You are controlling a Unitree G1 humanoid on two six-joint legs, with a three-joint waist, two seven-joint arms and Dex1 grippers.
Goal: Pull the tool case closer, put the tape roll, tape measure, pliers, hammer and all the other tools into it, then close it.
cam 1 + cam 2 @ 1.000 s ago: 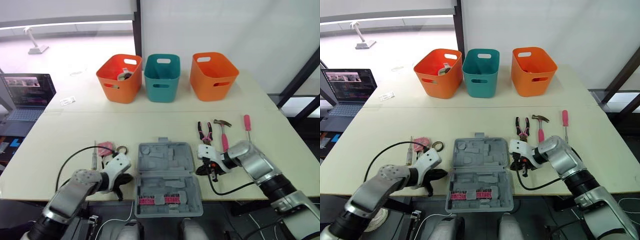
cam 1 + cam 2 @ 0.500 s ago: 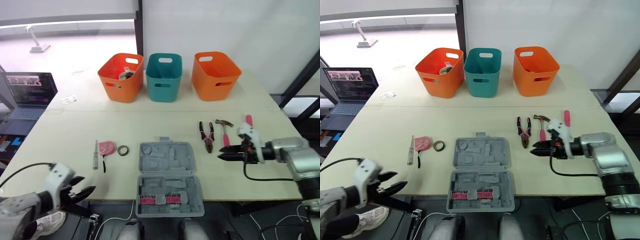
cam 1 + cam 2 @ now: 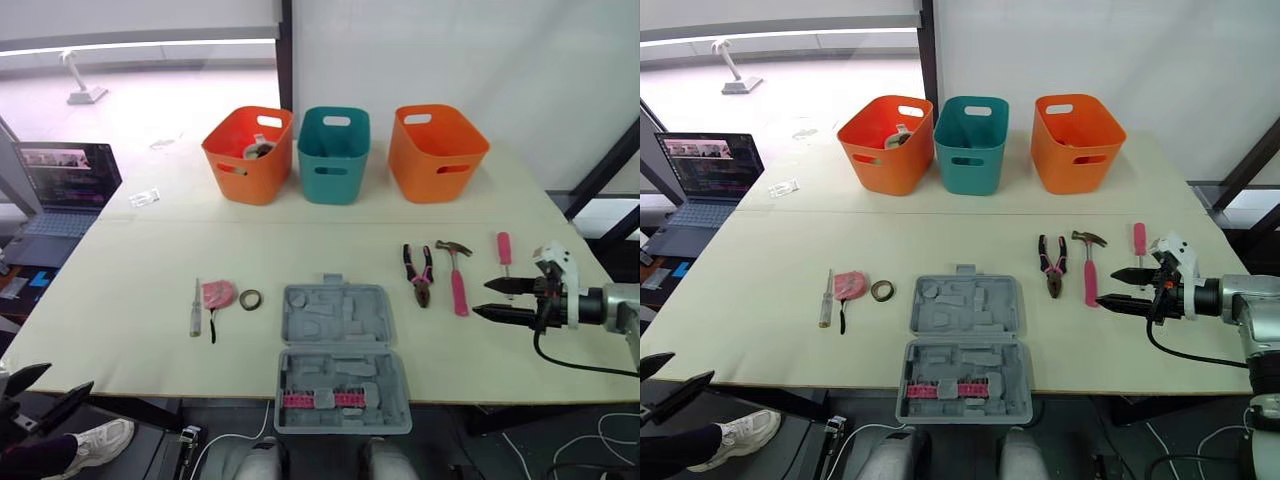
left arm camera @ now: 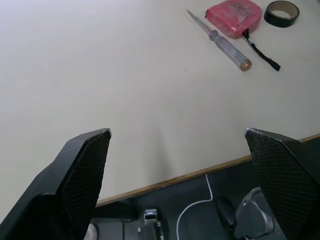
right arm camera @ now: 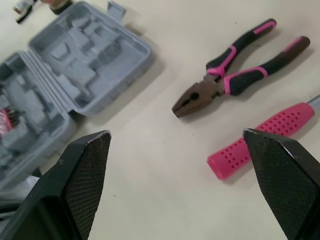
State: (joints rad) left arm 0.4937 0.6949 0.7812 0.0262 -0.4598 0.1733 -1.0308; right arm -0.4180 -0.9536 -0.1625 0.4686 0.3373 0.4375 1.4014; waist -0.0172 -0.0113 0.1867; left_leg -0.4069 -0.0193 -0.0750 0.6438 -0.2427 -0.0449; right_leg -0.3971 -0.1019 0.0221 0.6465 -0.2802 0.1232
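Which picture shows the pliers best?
The right wrist view: the pliers lie close up, their pink-and-black handles and brown nose plain. Both eye views show them small, between the tool case and the hammer.

This looks like a robotics lab or test room rather than a working workshop. A plain pale bench (image 3: 940, 250) stands before a bare white wall (image 3: 1120, 50) with black metal framing (image 3: 928, 45). Three plastic bins sit in a tidy row at its far side: an orange bin (image 3: 883, 150), a teal bin (image 3: 971, 140) and a second orange bin (image 3: 1077, 150). A laptop (image 3: 705, 175) with lines of text on a dark screen stands open off the bench's left side. The pliers (image 3: 1051, 265) and hammer (image 3: 1085, 270) lie spaced out neatly beside an open grey tool case (image 3: 962, 345), like a staged set-up.
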